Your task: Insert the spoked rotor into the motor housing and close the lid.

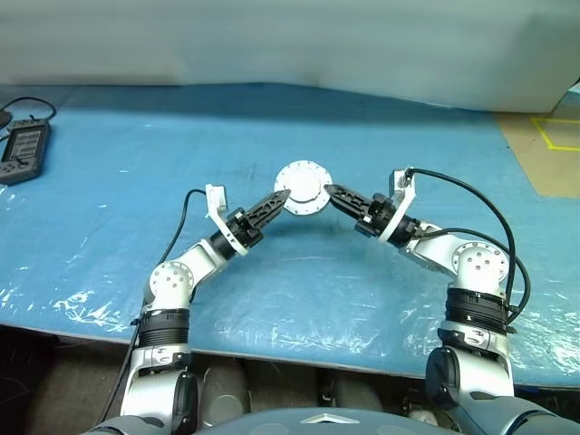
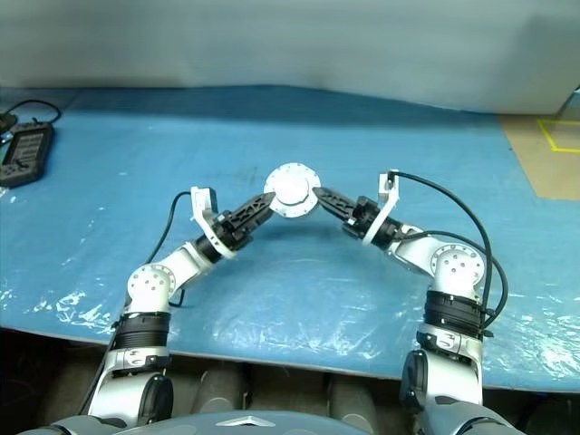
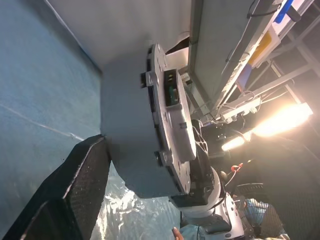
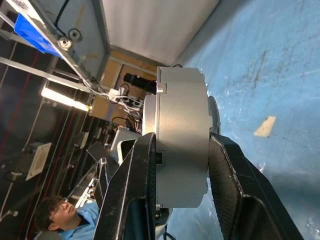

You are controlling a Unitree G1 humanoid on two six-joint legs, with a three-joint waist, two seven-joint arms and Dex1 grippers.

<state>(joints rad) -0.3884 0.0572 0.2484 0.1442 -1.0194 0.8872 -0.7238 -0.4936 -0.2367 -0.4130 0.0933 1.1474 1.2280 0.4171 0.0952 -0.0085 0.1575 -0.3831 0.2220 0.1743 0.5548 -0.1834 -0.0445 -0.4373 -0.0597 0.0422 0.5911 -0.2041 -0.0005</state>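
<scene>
Right gripper (image 4: 177, 145) is clamped across the motor housing (image 1: 304, 188), lid (image 4: 150, 145) already on, held up above the blue table (image 1: 109, 181). Left gripper (image 1: 283, 196) spread wide, tip beside the rim, holding nothing. I'd keep the right clamp square, then set the assembly down flat.

Matt silver metal motor housing (image 4: 182, 137); glossy, crinkled blue plastic table sheet (image 1: 136, 190)

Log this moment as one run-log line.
right gripper: shut on round silver metal motor housing, lifted over blue table | left gripper: open, at housing's edge | lid: on
</scene>
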